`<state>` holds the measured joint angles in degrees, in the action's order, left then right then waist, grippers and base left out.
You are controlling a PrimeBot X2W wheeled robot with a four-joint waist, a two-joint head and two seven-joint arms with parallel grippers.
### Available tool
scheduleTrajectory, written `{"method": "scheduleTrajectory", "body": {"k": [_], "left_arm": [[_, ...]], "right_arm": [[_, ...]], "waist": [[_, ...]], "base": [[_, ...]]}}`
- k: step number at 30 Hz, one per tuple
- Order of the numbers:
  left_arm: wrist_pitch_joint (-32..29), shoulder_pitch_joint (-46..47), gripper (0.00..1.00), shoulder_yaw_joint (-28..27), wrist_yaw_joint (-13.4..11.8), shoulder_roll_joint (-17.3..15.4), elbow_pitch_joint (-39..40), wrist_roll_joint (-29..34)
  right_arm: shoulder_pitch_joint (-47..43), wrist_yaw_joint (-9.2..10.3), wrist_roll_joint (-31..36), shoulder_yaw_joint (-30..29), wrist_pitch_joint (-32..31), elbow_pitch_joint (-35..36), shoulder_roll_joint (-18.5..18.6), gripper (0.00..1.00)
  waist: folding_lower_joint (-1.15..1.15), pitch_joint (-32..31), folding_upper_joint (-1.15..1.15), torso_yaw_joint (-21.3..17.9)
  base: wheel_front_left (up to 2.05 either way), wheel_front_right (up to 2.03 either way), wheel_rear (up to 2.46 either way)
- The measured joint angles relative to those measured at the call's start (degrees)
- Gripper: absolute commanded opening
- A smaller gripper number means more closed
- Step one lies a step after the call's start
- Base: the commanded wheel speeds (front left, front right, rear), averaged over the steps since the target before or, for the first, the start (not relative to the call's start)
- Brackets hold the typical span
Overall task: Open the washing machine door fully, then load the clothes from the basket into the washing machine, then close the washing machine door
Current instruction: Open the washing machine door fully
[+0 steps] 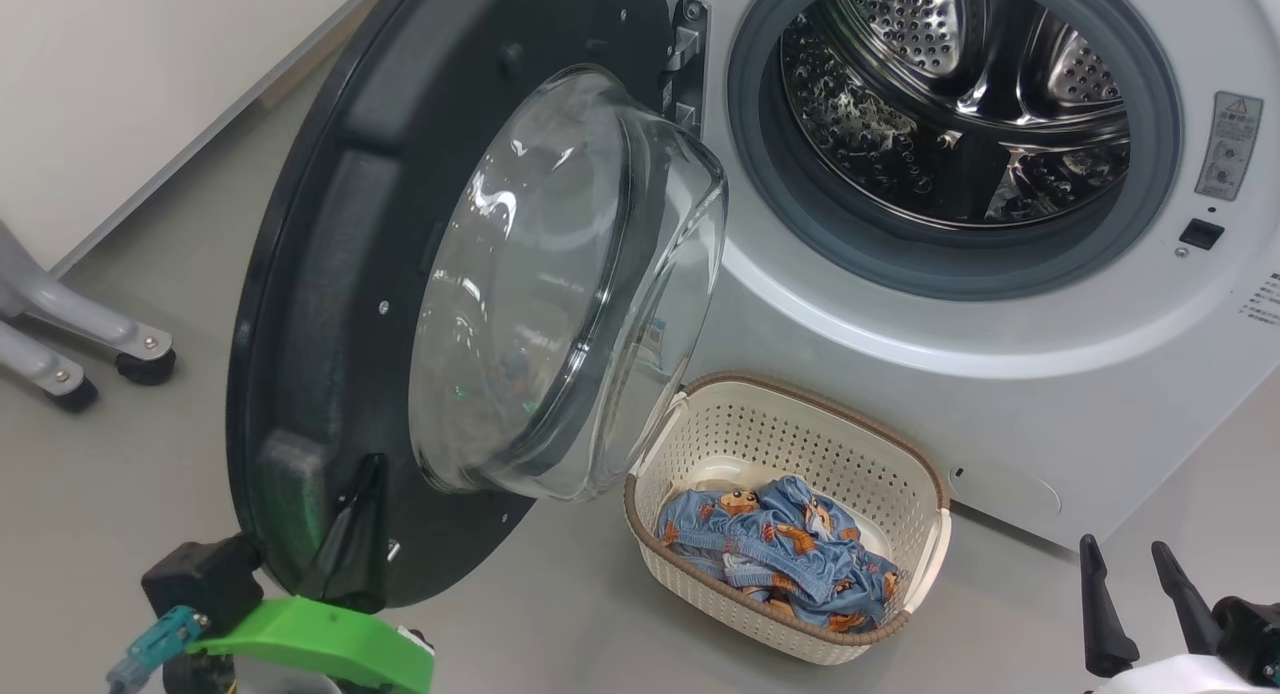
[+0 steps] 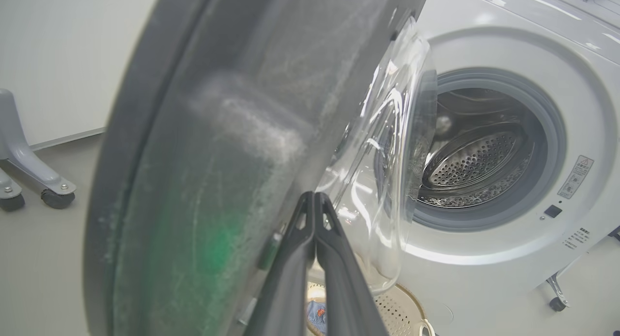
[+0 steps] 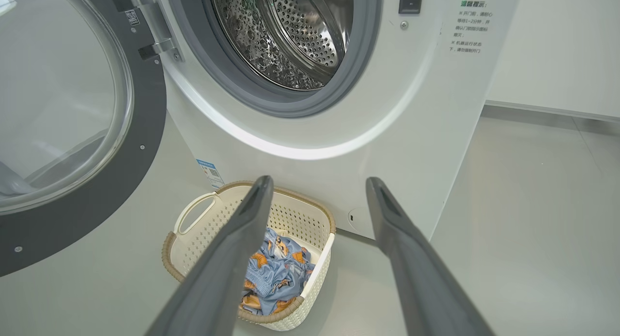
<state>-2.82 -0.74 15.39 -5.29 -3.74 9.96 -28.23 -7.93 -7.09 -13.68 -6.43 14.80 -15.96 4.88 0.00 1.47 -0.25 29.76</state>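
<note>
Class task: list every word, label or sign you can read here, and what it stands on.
"温馨提示": dark heading of the printed notice on the washing machine front; its smaller lines are blurred.
The grey warning label on its front: a triangle sign, text too small.
The blue sticker and hinge sticker: too small.

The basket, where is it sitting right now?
In the head view the basket sits on the floor at lower centre, in front of the washing machine, just right of the open door, with the clothes inside.
</note>
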Motion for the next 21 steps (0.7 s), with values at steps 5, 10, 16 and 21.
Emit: {"method": "scheduleTrajectory", "body": {"k": [5, 10, 16, 21], "left_arm": [[1.19, 1.58, 0.00, -2.44, -0.45, -0.02, -2.68, 0.00], [1.96, 3.14, 0.00, -3.87, -0.51, -0.46, -5.63, 0.09], [3.45, 4.99, 0.00, -5.67, -0.51, -1.19, -9.49, 0.38], [4.66, 5.88, 0.00, -7.55, -0.52, -1.96, -12.41, 0.38]], "right_arm": [[-0.01, 0.00, 0.00, 0.21, 0.00, -0.02, 0.18, 1.00], [-0.01, 0.00, 0.00, 0.51, 0.00, -0.16, 0.15, 1.00], [-0.01, 0.00, 0.00, 1.57, 0.00, -0.52, 0.15, 1.00], [-0.01, 0.00, 0.00, 1.66, 0.00, -0.56, 0.20, 1.00]], "waist": [[0.00, -0.18, 0.00, -0.23], [0.00, -0.41, 0.00, -0.53], [0.00, -0.68, 0.00, -1.13], [0.00, -0.73, 0.00, -1.91]], "base": [[0.00, 0.00, 0.00], [0.00, 0.00, 0.00], [0.00, 0.00, 0.00], [0.00, 0.00, 0.00]]}}
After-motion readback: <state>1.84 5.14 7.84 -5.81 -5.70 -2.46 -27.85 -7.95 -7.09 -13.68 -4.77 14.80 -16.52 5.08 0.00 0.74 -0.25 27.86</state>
